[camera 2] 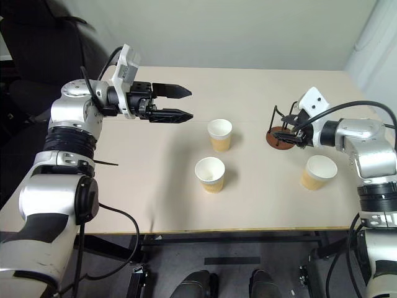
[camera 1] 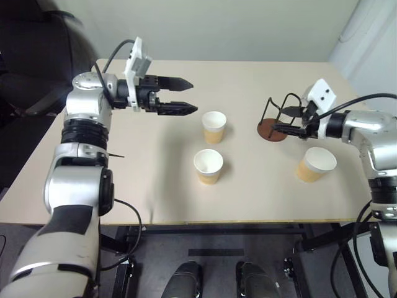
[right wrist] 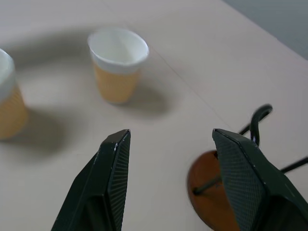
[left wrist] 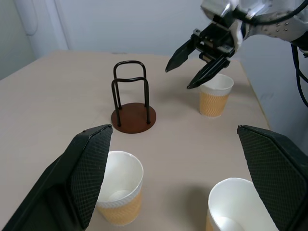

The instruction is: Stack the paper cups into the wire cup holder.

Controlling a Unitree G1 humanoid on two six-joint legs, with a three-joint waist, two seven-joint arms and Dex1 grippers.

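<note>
left eye view: three paper cups [camera 1: 214, 126] stand empty mid-table [camera 1: 155, 180], well off its edges; the wire cup holder [camera 1: 273, 121] is empty too. left gripper [camera 1: 188, 96] hovers, jaws wide. left wrist view: right gripper [left wrist: 182, 74] above holder and cup - jaws apart, empty.

A pale beige worktop [camera 1: 161, 186] stands against a plain light wall [camera 1: 217, 28], a black office chair [camera 1: 31, 68] beside it, dark floor [camera 1: 217, 261] beneath.
</note>
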